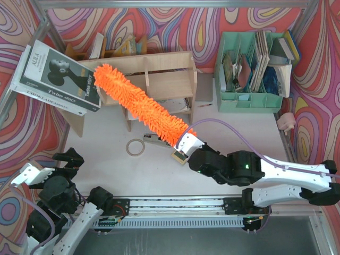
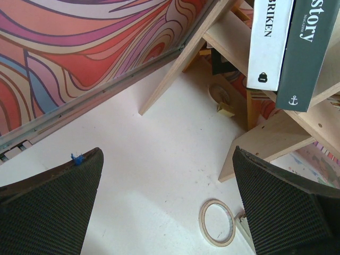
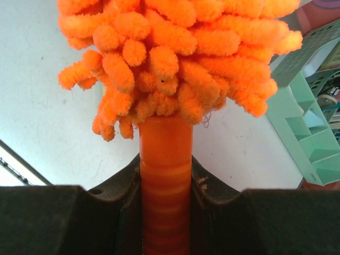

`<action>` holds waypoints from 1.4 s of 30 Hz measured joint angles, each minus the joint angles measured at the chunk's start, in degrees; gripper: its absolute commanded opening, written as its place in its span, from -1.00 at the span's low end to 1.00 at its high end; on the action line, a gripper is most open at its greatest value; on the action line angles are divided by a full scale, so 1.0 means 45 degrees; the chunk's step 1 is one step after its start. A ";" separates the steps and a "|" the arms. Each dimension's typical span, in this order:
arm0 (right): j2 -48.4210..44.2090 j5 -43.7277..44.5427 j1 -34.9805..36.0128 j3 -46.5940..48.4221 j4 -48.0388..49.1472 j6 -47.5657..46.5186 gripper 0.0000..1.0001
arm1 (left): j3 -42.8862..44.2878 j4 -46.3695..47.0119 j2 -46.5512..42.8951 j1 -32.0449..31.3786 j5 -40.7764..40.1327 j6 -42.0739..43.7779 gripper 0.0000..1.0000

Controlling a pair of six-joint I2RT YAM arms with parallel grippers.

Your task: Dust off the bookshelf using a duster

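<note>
The light plywood bookshelf (image 1: 167, 71) stands at the back centre, with large books (image 1: 58, 77) lying on its left end. The orange fluffy duster (image 1: 141, 101) slants from lower right up to the left, and its tip reaches the shelf's top tier beside the books. My right gripper (image 1: 187, 144) is shut on the duster's orange handle (image 3: 166, 154), with the fluffy head (image 3: 175, 53) just above the jaws. My left gripper (image 2: 167, 159) stands open over bare table near the left front. A shelf leg (image 2: 175, 69) and the books (image 2: 271, 42) lie ahead of it.
A tape ring (image 1: 135, 147) lies in front of the shelf, also in the left wrist view (image 2: 217, 222). A mint-green organiser (image 1: 249, 95) full of books stands at the back right. A darker wooden rack (image 1: 119, 50) sits behind the shelf. A small yellowish block (image 1: 179, 156) lies by the right gripper.
</note>
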 measured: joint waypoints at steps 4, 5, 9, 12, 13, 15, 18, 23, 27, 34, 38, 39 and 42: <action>0.0486 0.0325 -0.0073 0.0607 0.0471 -0.0155 -1.00 | 0.0000 -0.0005 0.0000 0.0005 0.0000 -0.0005 0.97; 0.0816 0.0374 -0.0068 0.0874 0.0578 -0.0175 -1.00 | 0.0000 0.0000 -0.0005 0.0005 0.0000 -0.0005 0.96; 0.2463 0.0588 -0.0073 0.2283 0.0850 -0.0160 -1.00 | 0.0000 0.0000 -0.0005 0.0000 0.0000 -0.0005 0.97; 0.3716 0.0767 -0.0078 0.3565 0.0899 -0.0078 -1.00 | 0.0000 0.0000 -0.0005 0.0005 0.0000 -0.0005 0.97; 0.4143 0.0845 -0.0083 0.4051 0.0874 -0.0034 -1.00 | 0.0000 0.0000 -0.0005 0.0005 0.0000 -0.0005 0.97; 0.4979 0.0996 -0.0180 0.4959 0.0860 0.0083 -1.00 | 0.0000 -0.0005 0.0000 0.0005 0.0000 -0.0005 0.97; 0.5984 0.1103 -0.0588 0.5887 0.0797 0.0321 -1.00 | 0.0000 -0.0019 -0.0005 0.0000 0.0000 -0.0015 0.97; 0.6533 0.1093 -0.1647 0.6241 -0.0039 0.0962 -1.00 | 0.0000 -0.0049 -0.0005 0.0005 0.0000 -0.0053 0.97; 0.6513 0.1219 -0.2472 0.6314 -0.0894 0.1744 -1.00 | 0.0000 -0.0049 -0.0005 0.0000 0.0000 -0.0058 0.96; 0.5848 0.1064 -0.2788 0.6256 -0.1802 0.2730 -1.00 | 0.0000 -0.0049 -0.0005 0.0005 0.0000 -0.0058 0.97; 0.5197 0.1073 -0.3128 0.5950 -0.2254 0.3521 -1.00 | 0.0000 -0.0049 -0.0005 0.0005 0.0005 -0.0063 0.97; 0.5042 0.1073 -0.3283 0.5829 -0.2375 0.3745 -1.00 | 0.0000 -0.0049 -0.0005 0.0000 0.0005 -0.0063 0.97; 0.4697 0.1083 -0.3740 0.5391 -0.2778 0.4352 -1.00 | 0.0000 -0.0049 -0.0005 0.0000 0.0000 -0.0063 0.97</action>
